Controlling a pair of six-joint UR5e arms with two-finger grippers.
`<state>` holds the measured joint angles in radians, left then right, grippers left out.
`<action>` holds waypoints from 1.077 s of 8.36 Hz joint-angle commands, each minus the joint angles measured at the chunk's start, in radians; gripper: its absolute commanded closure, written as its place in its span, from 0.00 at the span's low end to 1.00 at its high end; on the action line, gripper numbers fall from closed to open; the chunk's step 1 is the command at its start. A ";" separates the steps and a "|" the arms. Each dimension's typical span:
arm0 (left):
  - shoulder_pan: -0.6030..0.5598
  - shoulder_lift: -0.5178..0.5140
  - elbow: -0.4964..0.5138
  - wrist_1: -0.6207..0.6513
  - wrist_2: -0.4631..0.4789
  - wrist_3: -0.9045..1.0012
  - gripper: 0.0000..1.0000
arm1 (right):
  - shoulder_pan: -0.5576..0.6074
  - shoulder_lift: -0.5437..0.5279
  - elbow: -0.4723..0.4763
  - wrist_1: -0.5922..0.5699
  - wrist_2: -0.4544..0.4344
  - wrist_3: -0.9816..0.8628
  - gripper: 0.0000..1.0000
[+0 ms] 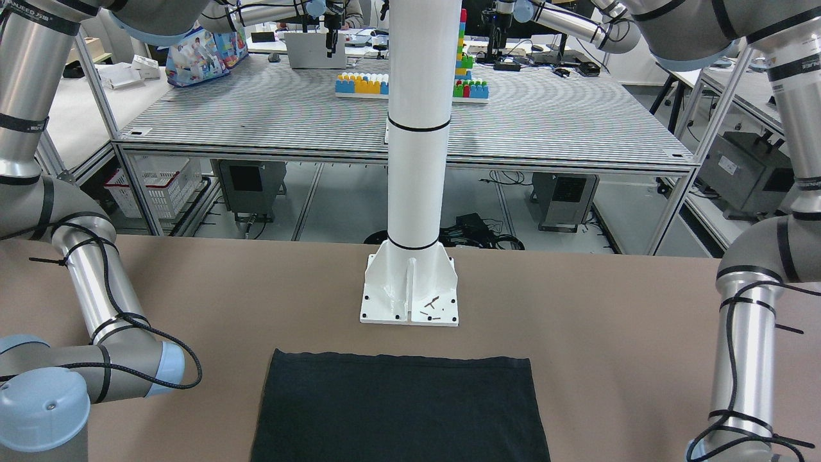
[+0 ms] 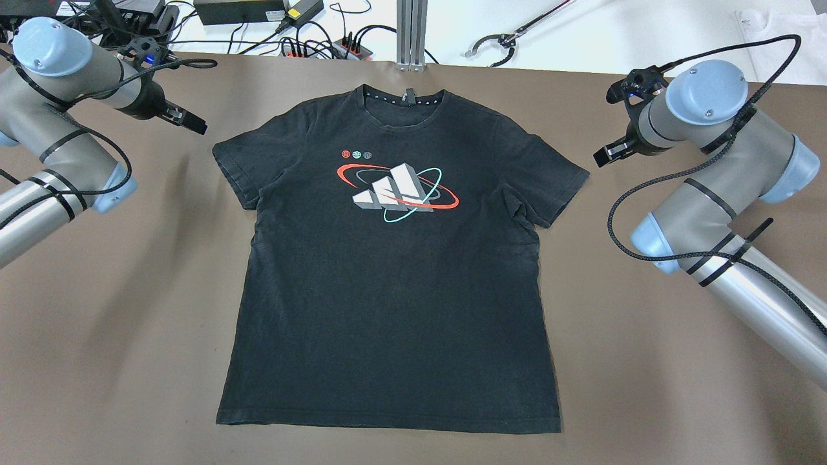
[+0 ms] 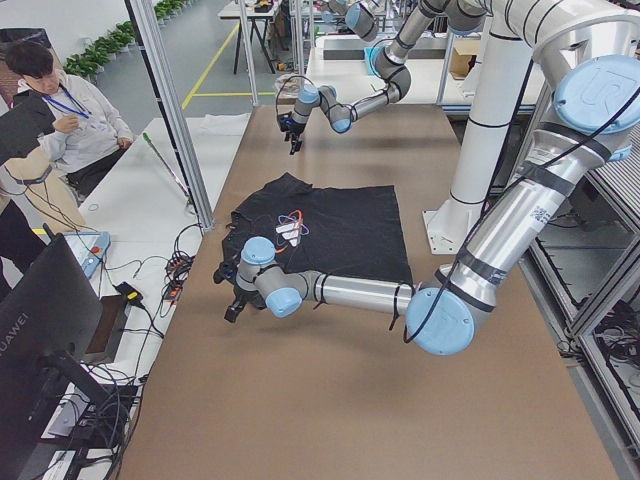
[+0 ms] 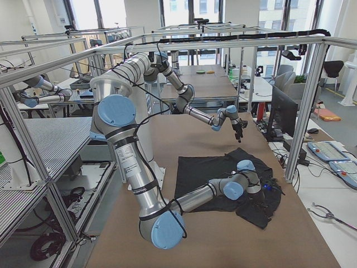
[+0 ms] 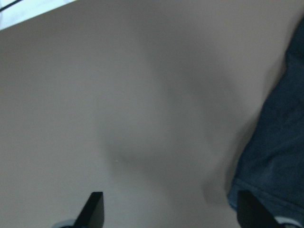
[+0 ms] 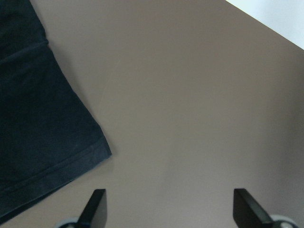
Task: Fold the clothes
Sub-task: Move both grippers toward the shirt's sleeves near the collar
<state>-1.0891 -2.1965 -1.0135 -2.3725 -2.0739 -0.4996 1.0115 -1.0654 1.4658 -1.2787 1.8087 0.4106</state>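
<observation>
You've got a brown table [image 2: 97, 323] filling the scene, white pillar [image 1: 417, 160] bolted at its robot-side edge. Black T-shirt [image 2: 387, 290] lies flat mid-table, print up, collar on the far side — left gripper [image 5: 171, 211] and right gripper [image 6: 171, 209] hover off the sleeves, jaws wide, holding nothing.

Brown table [image 2: 129, 323] (windows [image 4: 187, 12] behind)
</observation>
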 commanded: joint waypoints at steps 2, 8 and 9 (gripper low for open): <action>0.037 -0.012 0.023 -0.028 0.000 -0.033 0.00 | -0.008 0.001 0.002 0.001 0.001 0.001 0.06; 0.055 -0.054 0.130 -0.114 -0.002 -0.101 0.01 | -0.021 0.001 0.002 0.004 0.000 -0.001 0.06; 0.066 -0.061 0.130 -0.114 -0.003 -0.122 0.08 | -0.021 -0.001 0.002 0.009 0.000 0.001 0.06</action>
<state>-1.0402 -2.2385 -0.8910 -2.4801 -2.0743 -0.5697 0.9915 -1.0652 1.4686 -1.2746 1.8086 0.4106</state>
